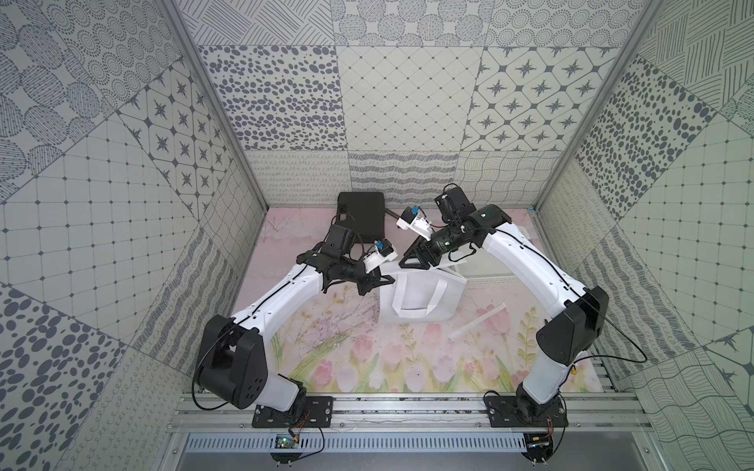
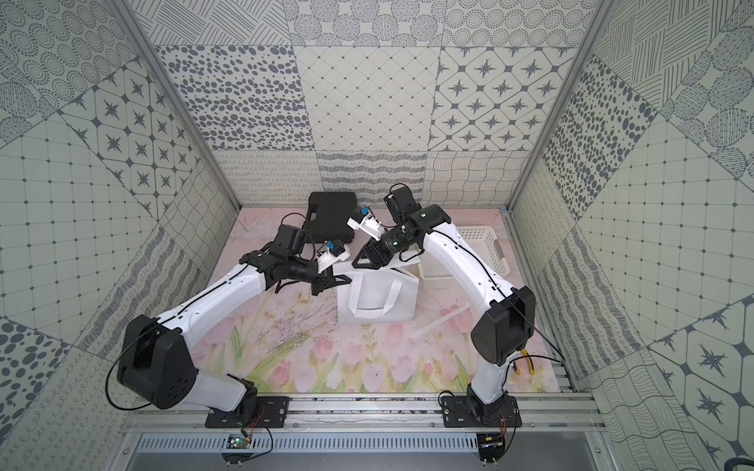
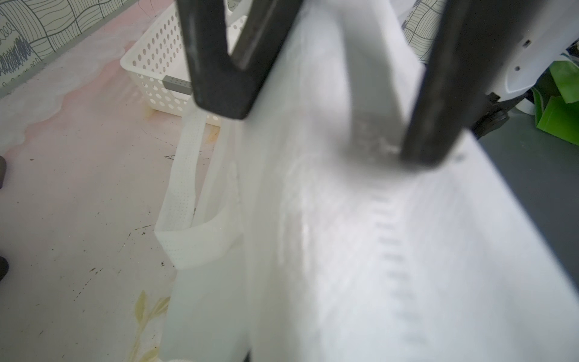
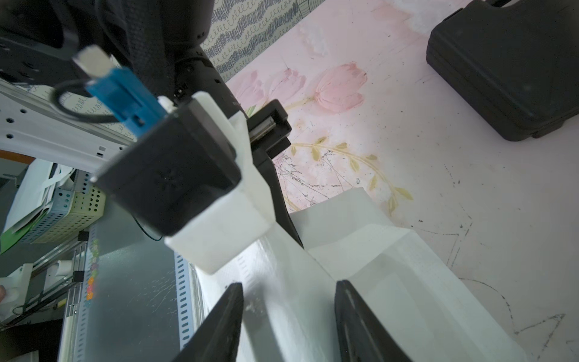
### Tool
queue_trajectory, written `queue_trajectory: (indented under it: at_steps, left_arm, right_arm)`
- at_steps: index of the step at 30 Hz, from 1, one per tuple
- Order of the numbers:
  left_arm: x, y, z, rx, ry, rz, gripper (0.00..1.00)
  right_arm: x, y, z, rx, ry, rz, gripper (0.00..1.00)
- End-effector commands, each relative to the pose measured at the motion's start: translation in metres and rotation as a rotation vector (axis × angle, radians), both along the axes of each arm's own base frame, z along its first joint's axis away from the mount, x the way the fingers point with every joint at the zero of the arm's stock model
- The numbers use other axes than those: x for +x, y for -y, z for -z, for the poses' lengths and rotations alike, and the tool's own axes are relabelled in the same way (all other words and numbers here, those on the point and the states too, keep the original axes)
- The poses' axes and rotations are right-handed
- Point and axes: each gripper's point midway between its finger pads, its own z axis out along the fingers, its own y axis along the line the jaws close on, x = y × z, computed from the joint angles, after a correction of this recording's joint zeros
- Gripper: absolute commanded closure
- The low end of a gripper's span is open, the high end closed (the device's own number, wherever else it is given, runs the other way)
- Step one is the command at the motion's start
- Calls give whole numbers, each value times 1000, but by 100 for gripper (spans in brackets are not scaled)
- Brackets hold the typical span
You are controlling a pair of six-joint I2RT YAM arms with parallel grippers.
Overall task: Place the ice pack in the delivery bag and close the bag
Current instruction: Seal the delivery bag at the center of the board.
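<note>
Floral mat (image 1: 359, 367) — upright delivery bag (image 1: 416, 304)

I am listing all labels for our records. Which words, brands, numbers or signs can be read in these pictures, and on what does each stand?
No text can be read in any view.
On the delivery bag: plain white, no print shows.
On the black case: no label shows.
On the basket: no writing shows.
On the right arm: a pale mark on its black wrist, too small to read.
</note>
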Motion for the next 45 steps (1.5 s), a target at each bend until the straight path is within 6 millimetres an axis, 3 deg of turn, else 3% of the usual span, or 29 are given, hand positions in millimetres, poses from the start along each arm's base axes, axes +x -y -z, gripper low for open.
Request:
queue_trajectory:
  at_steps: [1,7,26,38,45]
  left_arm:
    - [10,7,-24,-76,88,26,100]
    - [11,8,-25,-88,65,12,100]
    - [8,8,-27,-103,54,7,100]
    - [6,4,-26,-90,54,-17,100]
    - [-13,-4,-25,-90,22,-31,76]
  right_arm:
    - [-12,0,-1,-34,33,-21,50]
    - [-6,-3,2,-66,69,-11,53]
    - [-16,-24,25,-86,74,-38,61]
    - [-10,-28,36,-84,65,-5,79]
    - [7,-27,39,-100,124,62,87]
